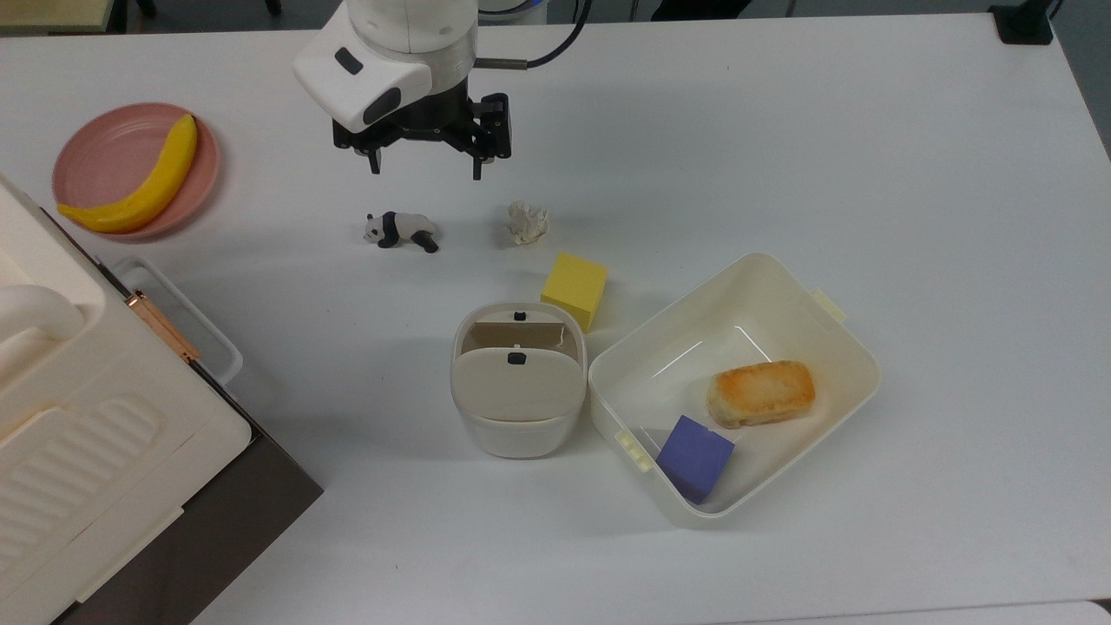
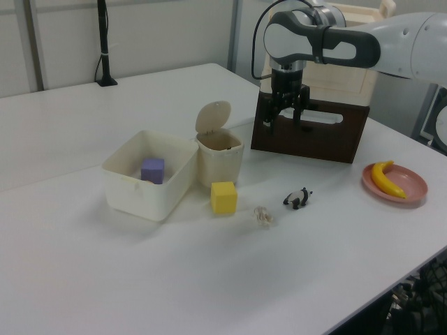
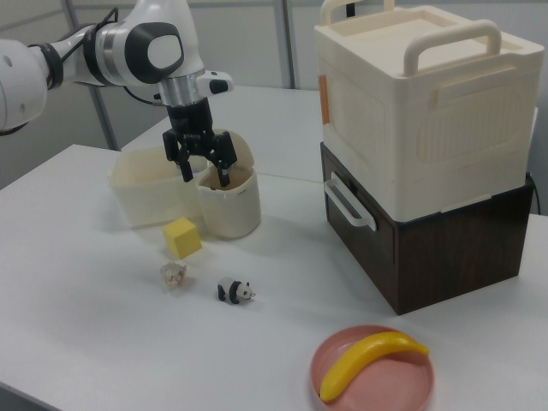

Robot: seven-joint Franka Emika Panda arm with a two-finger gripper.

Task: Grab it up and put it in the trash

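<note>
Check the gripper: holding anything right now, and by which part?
Nothing held. The gripper hangs open above the table, apart from the paper wad lying on it.

No legible text, label, brand, number or sign on anything.

Arm: white Franka arm, reaching in from the top view's upper edge.
Wrist: pointed straight down.
Hand (image 1: 425, 165): raised above the desk, holding nothing.
Fingers (image 1: 476, 167): spread apart, tips downward.
</note>
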